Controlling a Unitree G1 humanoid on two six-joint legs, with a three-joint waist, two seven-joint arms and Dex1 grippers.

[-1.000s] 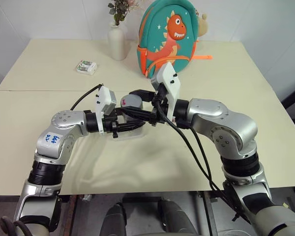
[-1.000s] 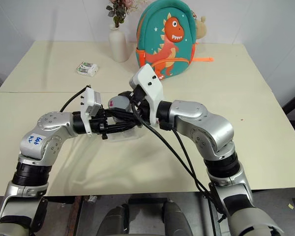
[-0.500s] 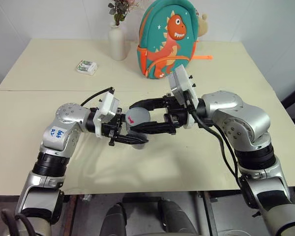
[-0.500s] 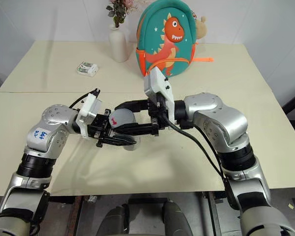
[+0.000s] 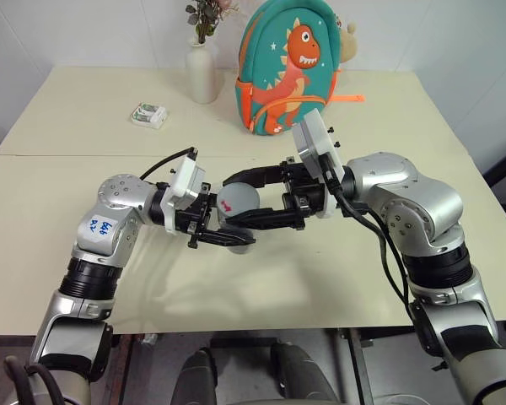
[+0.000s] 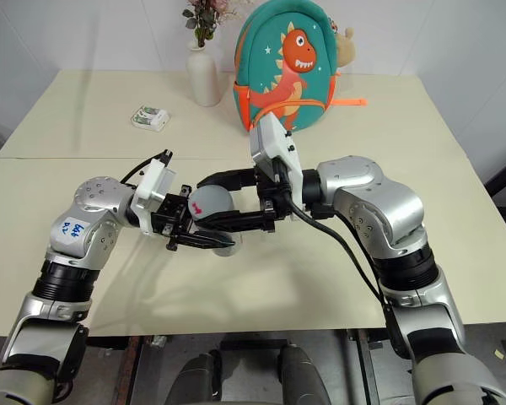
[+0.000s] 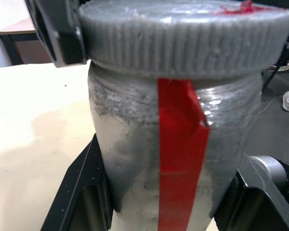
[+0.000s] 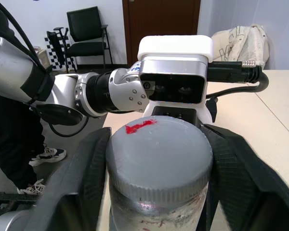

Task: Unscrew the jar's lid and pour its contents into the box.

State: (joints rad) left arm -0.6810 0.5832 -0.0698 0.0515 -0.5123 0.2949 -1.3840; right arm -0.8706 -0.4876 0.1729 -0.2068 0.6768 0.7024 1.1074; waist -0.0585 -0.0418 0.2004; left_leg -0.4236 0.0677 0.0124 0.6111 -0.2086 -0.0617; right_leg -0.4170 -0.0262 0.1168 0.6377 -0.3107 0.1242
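The left tool (image 5: 223, 239) is clamped on the body of the jar (image 7: 164, 159), its two black fingers (image 7: 82, 192) pressing the jar's sides below the cap, and holds it lifted off the desk (image 5: 261, 287) above the near middle. The right tool (image 5: 253, 198) comes in level from the opposite side with its fingers (image 8: 82, 178) spread to either side of the lid (image 8: 159, 159); the wrist view shows them flanking the grey ribbed cap, and whether they press on it yet cannot be told. The lid, with its small red mark, is seated on the jar, so the unscrewing appears to be at a re-grip between turns. To do this step well, the right tool should probably close squarely on the ribbed rim, not on the jar's shoulder, and turn about the jar's own axis while the left tool keeps its hold firm so the jar does not spin with the cap. The red strip down the jar's side gives a handy check for slipping. At the desk's far edge stand a white vase (image 5: 201, 74) and a dinosaur backpack (image 5: 288, 67), with a small white-and-green packet (image 5: 148, 115) toward the far left, all well apart from the work.
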